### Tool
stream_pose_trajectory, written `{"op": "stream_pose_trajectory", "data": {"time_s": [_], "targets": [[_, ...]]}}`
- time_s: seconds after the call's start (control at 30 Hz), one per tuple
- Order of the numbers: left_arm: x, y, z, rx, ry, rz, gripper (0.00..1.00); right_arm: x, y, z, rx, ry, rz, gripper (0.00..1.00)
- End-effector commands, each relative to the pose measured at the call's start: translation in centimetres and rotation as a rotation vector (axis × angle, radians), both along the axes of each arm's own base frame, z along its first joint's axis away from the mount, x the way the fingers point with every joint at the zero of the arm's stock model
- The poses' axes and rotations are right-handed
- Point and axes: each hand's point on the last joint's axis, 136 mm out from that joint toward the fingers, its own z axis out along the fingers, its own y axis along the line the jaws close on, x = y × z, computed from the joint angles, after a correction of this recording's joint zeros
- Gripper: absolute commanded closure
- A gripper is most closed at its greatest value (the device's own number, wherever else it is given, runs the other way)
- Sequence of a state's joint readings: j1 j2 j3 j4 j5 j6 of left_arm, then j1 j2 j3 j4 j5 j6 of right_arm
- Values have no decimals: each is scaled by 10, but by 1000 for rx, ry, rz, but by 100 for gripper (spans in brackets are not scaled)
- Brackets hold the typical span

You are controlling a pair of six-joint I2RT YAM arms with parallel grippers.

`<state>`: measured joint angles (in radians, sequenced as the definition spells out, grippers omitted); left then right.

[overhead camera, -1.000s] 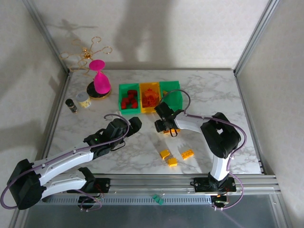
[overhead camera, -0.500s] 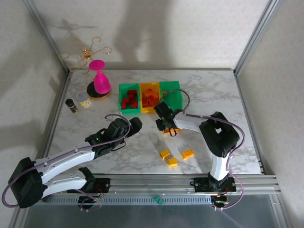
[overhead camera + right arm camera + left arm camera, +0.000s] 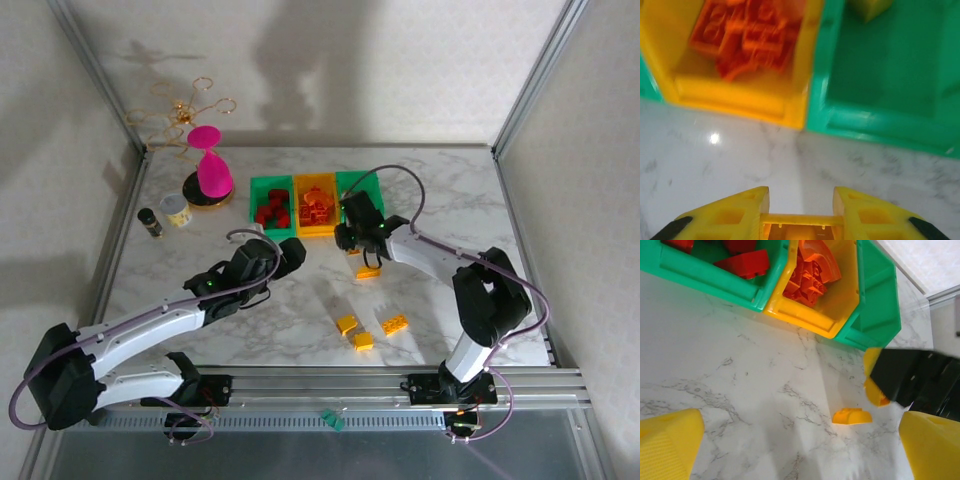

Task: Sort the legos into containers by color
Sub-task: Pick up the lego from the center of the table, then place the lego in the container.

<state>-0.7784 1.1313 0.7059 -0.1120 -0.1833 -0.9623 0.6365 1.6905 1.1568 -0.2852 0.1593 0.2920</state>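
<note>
Within right claw [image 3: 801, 202], yellow lego [image 3: 800, 222], second lego [image 3: 867, 7] in green bin [image 3: 880, 70]

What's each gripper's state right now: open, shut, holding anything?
Left gripper: open, empty.
Right gripper: shut on a yellow lego.

I see a white marbled desk [image 3: 440, 200] boxed in by pale textured walls [image 3: 400, 70]. Aluminium posts [image 3: 95, 70] run up the frame's upper corners, a metal rail [image 3: 330, 380] crosses the bottom, and soft shadows fall on the back wall.
</note>
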Motion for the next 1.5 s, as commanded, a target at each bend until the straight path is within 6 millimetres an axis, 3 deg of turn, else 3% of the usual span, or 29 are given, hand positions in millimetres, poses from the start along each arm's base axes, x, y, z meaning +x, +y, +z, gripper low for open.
{"op": "stream_pose_trajectory", "data": {"time_s": [0.0,0.23,0.43,0.6,0.73,0.87,1.03,1.47], "targets": [[7,-8,13,20,-32,-19,0,35,-13,24,36,-63,-66,70],[19,-20,30,32,-73,-38,0,104,-30,21,32,-108,-159,69],[26,-25,34,33,-82,-43,0,145,-29,10,-10,-120,-191,65],[28,-27,32,35,-79,-45,0,163,-34,-1,-68,-123,-212,59],[27,-26,34,34,-84,-45,0,161,-34,11,-50,-140,-206,55],[28,-25,34,38,-86,-46,0,145,-33,35,-4,-168,-188,53],[24,-26,32,27,-79,-65,0,105,-42,41,45,-142,-183,48],[3,-25,11,52,-41,-136,0,-16,-62,15,140,23,-239,34]]}}
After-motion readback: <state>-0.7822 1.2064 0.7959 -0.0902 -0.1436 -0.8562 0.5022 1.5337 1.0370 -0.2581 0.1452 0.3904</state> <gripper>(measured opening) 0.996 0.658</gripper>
